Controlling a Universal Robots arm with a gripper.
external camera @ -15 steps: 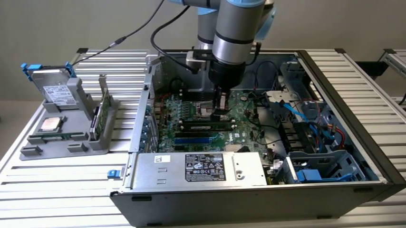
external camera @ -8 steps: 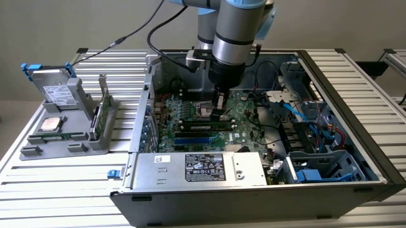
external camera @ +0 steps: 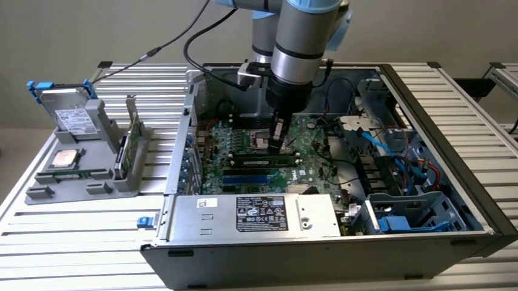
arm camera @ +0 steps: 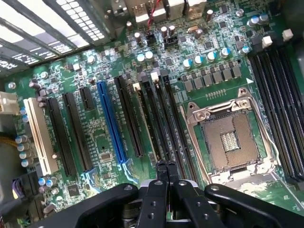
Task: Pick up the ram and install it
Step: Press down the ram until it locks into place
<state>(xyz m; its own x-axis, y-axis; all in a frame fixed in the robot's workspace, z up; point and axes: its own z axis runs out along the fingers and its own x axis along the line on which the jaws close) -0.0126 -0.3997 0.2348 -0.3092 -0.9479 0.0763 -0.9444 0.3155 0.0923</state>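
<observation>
The ram (external camera: 261, 161) lies in a slot (arm camera: 153, 124) near the middle of the motherboard (external camera: 242, 145), apparently seated or nearly so. The gripper (external camera: 278, 144) stands just above it, fingers (arm camera: 161, 172) together and holding nothing. Judged so, the pick-up is done and installation looks almost finished.

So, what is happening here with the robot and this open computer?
A single robot arm reaches down into an open computer case. Its gripper is just above the motherboard, beside the empty processor socket. A ram stick lies in a slot right under the gripper, in line with the closed fingers. Outside the case, at the exterior view's left, a grey holder keeps other parts.
</observation>
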